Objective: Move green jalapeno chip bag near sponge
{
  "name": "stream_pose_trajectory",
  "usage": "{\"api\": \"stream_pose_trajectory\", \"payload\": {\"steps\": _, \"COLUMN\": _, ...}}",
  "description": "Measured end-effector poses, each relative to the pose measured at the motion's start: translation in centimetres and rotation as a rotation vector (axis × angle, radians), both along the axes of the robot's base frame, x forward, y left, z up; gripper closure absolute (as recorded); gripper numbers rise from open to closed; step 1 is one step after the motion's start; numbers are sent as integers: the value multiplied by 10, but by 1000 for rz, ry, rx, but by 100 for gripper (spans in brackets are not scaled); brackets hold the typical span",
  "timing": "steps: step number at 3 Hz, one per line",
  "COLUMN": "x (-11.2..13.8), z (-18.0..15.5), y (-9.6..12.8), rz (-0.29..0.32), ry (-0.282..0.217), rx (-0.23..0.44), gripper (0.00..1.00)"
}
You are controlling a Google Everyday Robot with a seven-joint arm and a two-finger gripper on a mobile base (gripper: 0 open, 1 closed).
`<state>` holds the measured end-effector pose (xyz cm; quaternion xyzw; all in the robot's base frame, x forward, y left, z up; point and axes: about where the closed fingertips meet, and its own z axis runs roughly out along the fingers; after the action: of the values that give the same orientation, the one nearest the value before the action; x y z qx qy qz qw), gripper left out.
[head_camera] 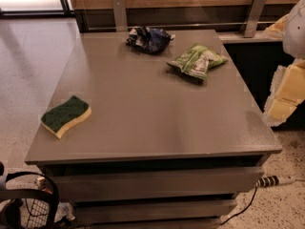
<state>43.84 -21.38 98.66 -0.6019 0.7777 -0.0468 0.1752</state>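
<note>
Light-green foil item: green jalapeno chip bag (197, 60), wrinkled, white and dark markings, lying flat.
Bag location: far right part of the table (157, 113), near its right edge, resting on the grey top.
Nearest neighbour: dark blue-black snack bag (147, 38), crumpled, to the bag's left and further back; near it, not touching.
Sponge: sponge (66, 116), dark green scrub face up over pale yellow foam, wavy edges, at the near left corner of the table.
Bag to sponge: well apart, at diagonally opposite parts of the top, bare surface between them.
Gripper: gripper (286, 92), pale yellow and white shape at the right edge of the view, off the table's right side, apart from the chip bag.
Gripper state: spread wide open; nothing seen held in it.
Table front: drawers (157, 182) stacked under the top.
Floor, right: white power strip (276, 180) with a dark cable running from it.
Back: wooden wall panel with two metal brackets (119, 13).
</note>
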Motion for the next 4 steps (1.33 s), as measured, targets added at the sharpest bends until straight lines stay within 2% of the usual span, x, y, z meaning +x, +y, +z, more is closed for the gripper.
{"api": "stream_pose_trajectory", "payload": {"steps": 1, "x": 0, "z": 0, "y": 0, "rz": 0, "ry": 0, "rx": 0, "gripper": 0}}
{"api": "stream_pose_trajectory", "payload": {"steps": 2, "x": 18, "z": 0, "y": -7, "rz": -27, "ry": -20, "rx": 2, "gripper": 0}}
{"api": "stream_pose_trajectory", "payload": {"steps": 3, "x": 74, "z": -1, "y": -29, "rz": -110, "ry": -93, "rx": -1, "gripper": 0}}
{"api": "stream_pose_trajectory", "payload": {"steps": 4, "x": 125, "z": -7, "y": -50, "rz": -162, "ry": -134, "rx": 23, "gripper": 0}}
